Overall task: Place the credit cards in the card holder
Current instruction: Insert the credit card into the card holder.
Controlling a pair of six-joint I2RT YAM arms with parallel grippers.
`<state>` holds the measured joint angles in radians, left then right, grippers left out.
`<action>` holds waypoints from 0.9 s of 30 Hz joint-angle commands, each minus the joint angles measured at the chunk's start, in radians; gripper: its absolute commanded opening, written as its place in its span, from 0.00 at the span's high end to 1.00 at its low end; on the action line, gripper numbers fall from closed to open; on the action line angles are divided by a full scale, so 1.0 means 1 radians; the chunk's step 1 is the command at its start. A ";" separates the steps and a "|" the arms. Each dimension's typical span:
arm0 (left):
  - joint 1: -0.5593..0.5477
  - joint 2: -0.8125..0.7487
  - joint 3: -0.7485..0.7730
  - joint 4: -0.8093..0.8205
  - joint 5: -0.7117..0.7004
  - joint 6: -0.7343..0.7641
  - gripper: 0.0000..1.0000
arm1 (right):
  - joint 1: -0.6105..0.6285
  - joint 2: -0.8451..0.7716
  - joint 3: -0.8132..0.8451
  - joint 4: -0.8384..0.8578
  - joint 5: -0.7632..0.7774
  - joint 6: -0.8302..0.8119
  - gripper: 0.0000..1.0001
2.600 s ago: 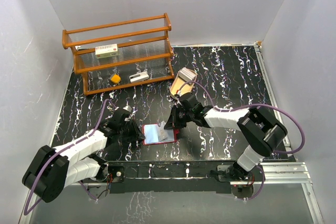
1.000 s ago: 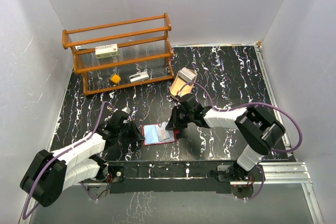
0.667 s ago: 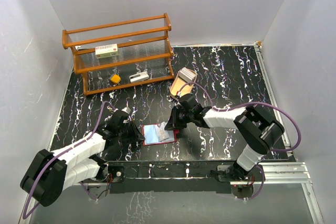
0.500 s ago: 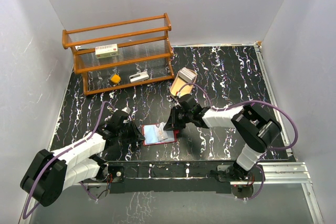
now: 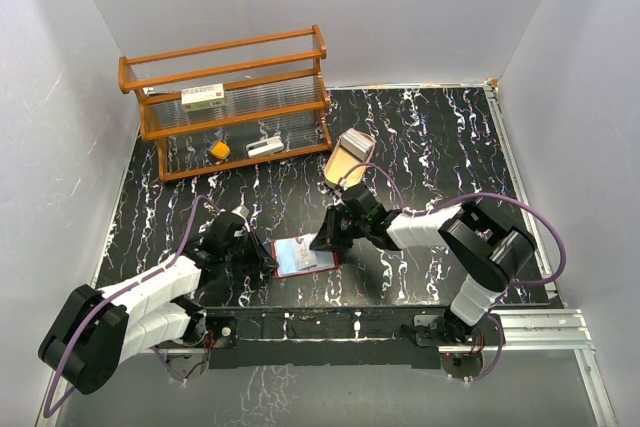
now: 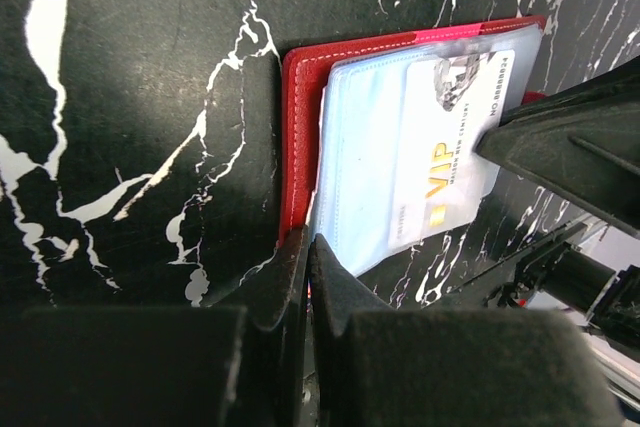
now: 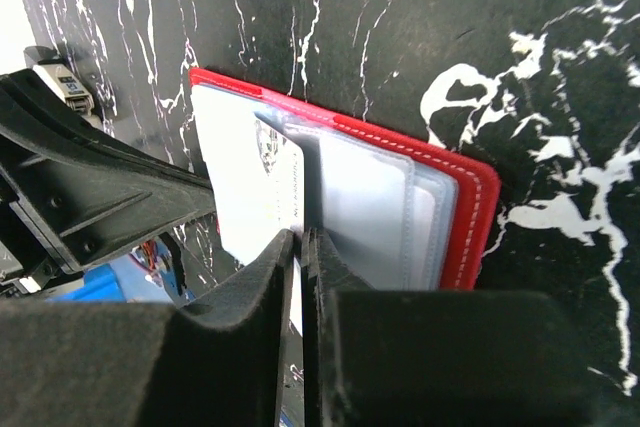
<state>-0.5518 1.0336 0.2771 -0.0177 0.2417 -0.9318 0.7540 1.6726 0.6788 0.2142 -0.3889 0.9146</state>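
The card holder [image 5: 306,256] lies open on the black marbled table between the two arms, red with pale bluish pockets. My left gripper [image 5: 264,260] is shut on its left red edge [image 6: 297,147], as the left wrist view [image 6: 308,247] shows. My right gripper [image 5: 325,240] is shut on a whitish credit card [image 7: 250,187] with gold VIP lettering [image 6: 445,147]. The card lies slanted over the pockets [image 7: 370,207], its far end in a pocket mouth. The right wrist view [image 7: 301,237] shows the fingers pinching the card's edge. Other cards show in the tan tray behind the right gripper.
A wooden rack [image 5: 232,102] stands at the back left with a white red-labelled box [image 5: 203,97], a yellow object [image 5: 219,151] and a white object [image 5: 264,147]. A tan oval tray [image 5: 347,157] sits behind the right gripper. White walls enclose the table.
My right gripper has moved a little left and nearer, carrying the card further across the open card holder. The left gripper keeps its hold on the red edge.
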 commanded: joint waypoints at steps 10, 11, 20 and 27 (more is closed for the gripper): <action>-0.004 -0.010 -0.041 -0.025 0.031 -0.018 1.00 | 0.057 -0.037 0.029 -0.041 0.097 -0.008 0.80; -0.006 -0.010 -0.040 -0.025 0.031 -0.018 1.00 | 0.057 -0.046 0.042 -0.078 0.118 -0.027 0.76; -0.005 -0.014 -0.030 -0.028 0.032 -0.012 1.00 | 0.059 -0.070 0.107 -0.211 0.174 -0.111 0.63; -0.005 -0.012 -0.012 -0.035 0.034 -0.003 1.00 | 0.089 -0.024 0.114 -0.178 0.155 -0.083 0.63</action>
<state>-0.5518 1.0302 0.2596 0.0120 0.2630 -0.9527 0.8192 1.6238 0.7635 0.0246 -0.2516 0.8349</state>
